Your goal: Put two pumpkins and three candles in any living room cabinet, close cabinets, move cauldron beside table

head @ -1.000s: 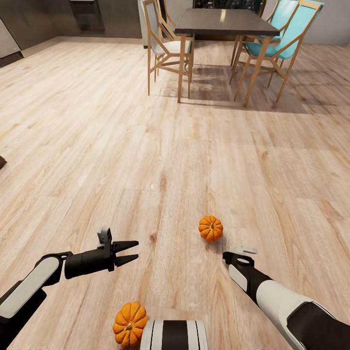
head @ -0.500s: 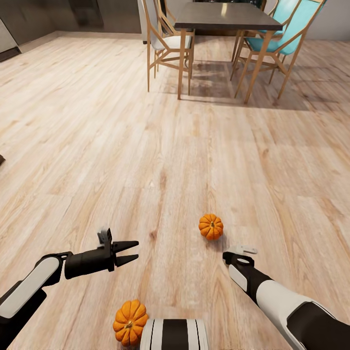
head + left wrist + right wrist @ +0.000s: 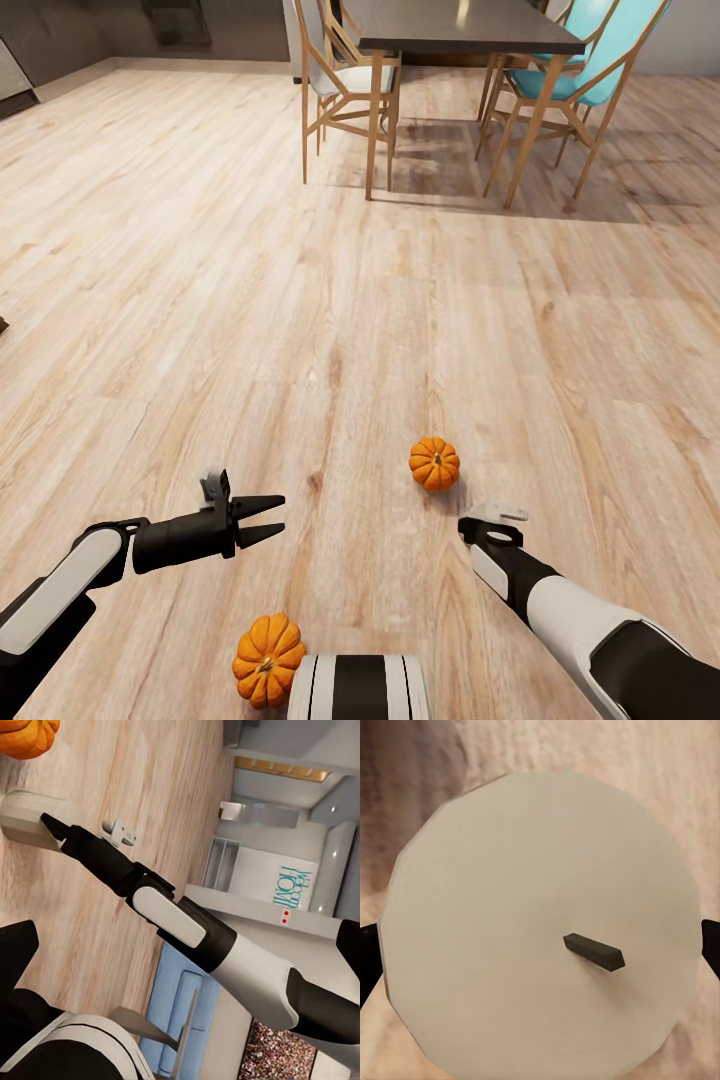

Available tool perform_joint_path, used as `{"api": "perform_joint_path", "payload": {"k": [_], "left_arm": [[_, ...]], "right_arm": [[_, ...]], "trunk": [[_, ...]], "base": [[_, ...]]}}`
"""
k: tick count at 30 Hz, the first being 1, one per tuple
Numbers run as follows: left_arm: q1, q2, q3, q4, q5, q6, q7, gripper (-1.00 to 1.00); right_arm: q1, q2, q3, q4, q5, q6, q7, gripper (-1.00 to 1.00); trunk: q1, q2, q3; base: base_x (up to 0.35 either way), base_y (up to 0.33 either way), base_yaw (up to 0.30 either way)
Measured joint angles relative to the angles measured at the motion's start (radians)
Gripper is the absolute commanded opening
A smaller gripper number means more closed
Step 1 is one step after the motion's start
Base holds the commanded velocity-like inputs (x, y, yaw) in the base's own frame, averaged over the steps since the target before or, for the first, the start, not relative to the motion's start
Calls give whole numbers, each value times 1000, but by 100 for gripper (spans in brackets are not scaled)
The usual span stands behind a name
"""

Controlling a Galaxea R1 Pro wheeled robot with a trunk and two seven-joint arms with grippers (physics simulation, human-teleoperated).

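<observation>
Candle (image 3: 536, 926) fills my right wrist view end-on, wick toward camera, dead ahead between dark fingertips at its sides; contact unclear. Left gripper (image 3: 272, 517) spread, empty. Pumpkin (image 3: 434, 463) on floor (image 3: 300, 300) just beyond right wrist

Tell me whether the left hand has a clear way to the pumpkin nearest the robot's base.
Probably yes: the left hand is open and empty, and only bare floor lies between it and that pumpkin.

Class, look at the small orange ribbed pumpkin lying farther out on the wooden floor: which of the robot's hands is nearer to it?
Right. The right hand sits just short of the small orange ribbed pumpkin, slightly to its right. The left hand hangs well off to its left.
</observation>
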Motion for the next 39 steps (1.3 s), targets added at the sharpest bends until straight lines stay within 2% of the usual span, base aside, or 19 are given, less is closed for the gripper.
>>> {"api": "perform_joint_path", "payload": {"k": [36,37,39], "left_arm": [[0,0,-1,0,0,0,0,100],[-1,0,-1,0,1,0,0,100],[0,0,0,0,1,0,-1,100]], "right_arm": [[0,1,-1,0,1,0,-1,-100],[1,1,-4,1,-19,2,1,-100],[1,1,-3,1,-20,4,1,-100]], "trunk": [[0,0,0],[0,0,4],[-1,1,11]], "base": [[0,0,0],[0,0,0],[0,0,0]]}}
